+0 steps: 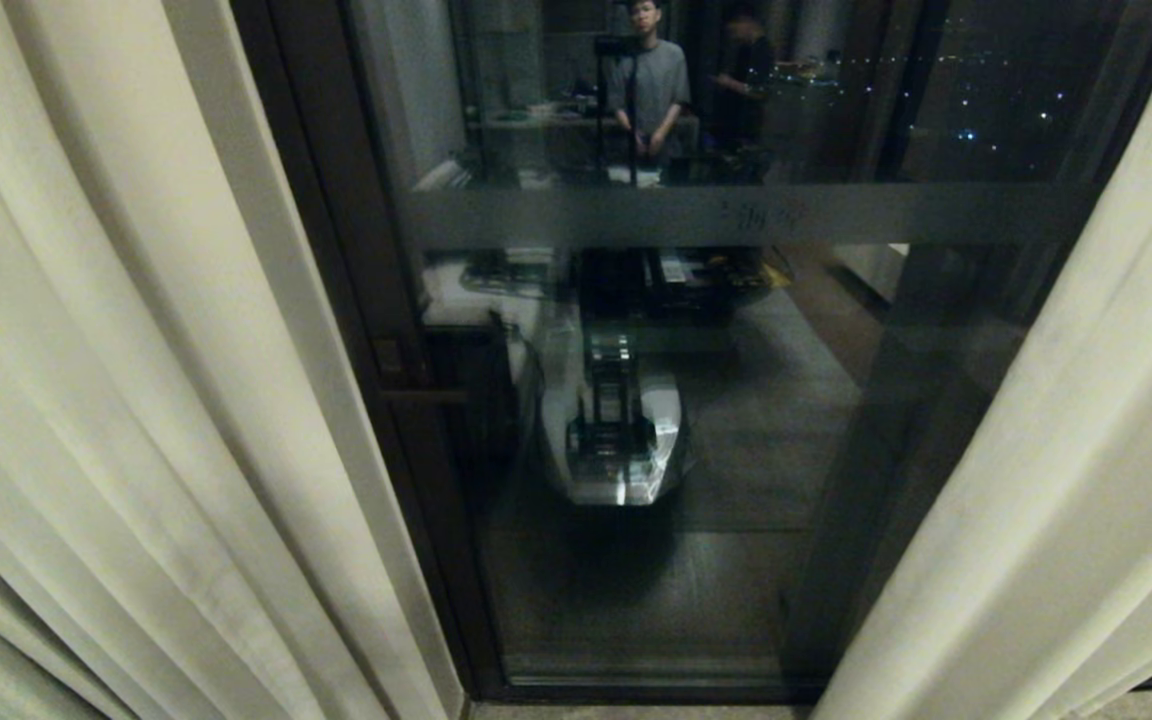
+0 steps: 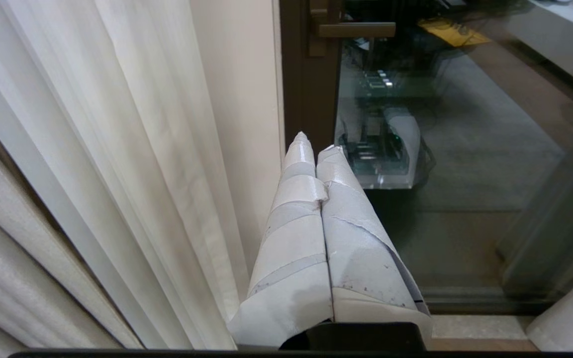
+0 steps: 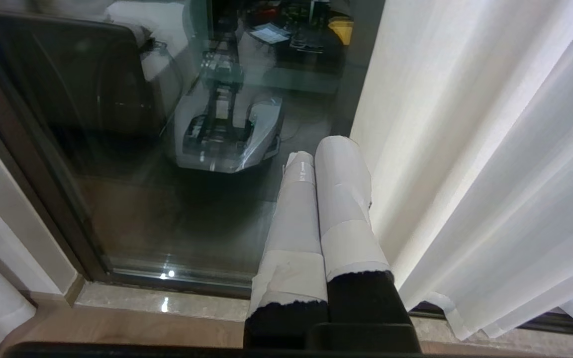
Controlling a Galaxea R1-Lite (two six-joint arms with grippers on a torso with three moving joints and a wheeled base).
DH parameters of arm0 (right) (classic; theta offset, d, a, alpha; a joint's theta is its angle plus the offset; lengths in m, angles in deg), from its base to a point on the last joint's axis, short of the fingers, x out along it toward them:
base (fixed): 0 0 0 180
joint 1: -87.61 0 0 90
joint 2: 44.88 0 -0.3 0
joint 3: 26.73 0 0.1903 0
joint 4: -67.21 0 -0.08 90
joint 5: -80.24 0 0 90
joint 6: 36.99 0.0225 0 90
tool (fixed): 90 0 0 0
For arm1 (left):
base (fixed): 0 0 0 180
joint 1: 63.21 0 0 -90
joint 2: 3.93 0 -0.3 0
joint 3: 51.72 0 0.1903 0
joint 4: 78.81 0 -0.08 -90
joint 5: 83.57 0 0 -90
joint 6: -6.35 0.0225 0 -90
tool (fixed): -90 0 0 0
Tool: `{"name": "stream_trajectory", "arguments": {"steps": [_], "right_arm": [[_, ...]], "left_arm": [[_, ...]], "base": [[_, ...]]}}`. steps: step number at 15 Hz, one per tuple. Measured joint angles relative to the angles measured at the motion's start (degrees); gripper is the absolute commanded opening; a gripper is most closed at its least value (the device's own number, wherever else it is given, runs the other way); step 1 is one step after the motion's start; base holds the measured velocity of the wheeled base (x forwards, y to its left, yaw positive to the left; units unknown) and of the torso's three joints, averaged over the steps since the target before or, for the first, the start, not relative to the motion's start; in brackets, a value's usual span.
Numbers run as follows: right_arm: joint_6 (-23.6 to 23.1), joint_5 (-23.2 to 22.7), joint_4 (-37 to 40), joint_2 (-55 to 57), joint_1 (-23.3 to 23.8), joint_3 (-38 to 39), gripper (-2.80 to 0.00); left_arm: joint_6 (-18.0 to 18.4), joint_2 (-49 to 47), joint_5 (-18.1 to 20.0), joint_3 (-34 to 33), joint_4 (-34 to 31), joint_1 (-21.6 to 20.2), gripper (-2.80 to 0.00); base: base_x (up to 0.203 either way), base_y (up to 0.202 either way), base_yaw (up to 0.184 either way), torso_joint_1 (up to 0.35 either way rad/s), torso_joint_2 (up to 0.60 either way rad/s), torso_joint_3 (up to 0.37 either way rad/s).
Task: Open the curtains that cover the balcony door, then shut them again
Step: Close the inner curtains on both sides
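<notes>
Right now you are looking at the curtains (image 1: pixel 136 380) hanging parted, one panel at each side of the head view, with the balcony door (image 1: pixel 696 420) showing between them. Its dark frame (image 1: pixel 336 300) is standing just beside the left panel, and a frosted band (image 1: pixel 736 213) is running across the glass. The pane is reflecting the robot's base and two people standing in the room behind.

Your left gripper (image 2: pixel 317 144) is sitting low near the left panel's inner edge, its taped fingers (image 2: pixel 296 223) pressing flat together and gripping nothing; the door handle (image 2: pixel 356 30) is showing beyond it. Your right gripper (image 3: pixel 322 149) is resting just beside the right panel (image 3: pixel 465 164), fingers likewise closed tight and empty. Whether it is touching the fabric, you cannot tell. Neither arm is appearing in the head view.
</notes>
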Motion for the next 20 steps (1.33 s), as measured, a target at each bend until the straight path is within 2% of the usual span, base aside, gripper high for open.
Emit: {"name": "stream_trajectory", "arguments": {"steps": [6,10,15,20], "right_arm": [[0.0,0.0,0.0,0.0,0.0,0.0,-2.8],[0.0,0.0,0.0,0.0,0.0,0.0,-2.8],[0.0,0.0,0.0,0.0,0.0,0.0,-2.8],[0.0,0.0,0.0,0.0,0.0,0.0,-2.8]], "left_arm": [[0.3,0.0,0.0,0.0,0.2,0.0,-2.8],[0.0,0.0,0.0,2.3,0.9,0.0,-2.8],[0.0,-1.7,-0.9,9.0,0.8,0.0,-2.8],[-0.4,-13.9,-3.8,18.9,3.3,0.5,-2.8]], "base": [[0.0,0.0,0.0,0.0,0.0,0.0],[0.0,0.0,0.0,0.0,0.0,0.0],[0.0,0.0,0.0,0.0,0.0,0.0],[0.0,0.0,0.0,0.0,0.0,0.0]]}}
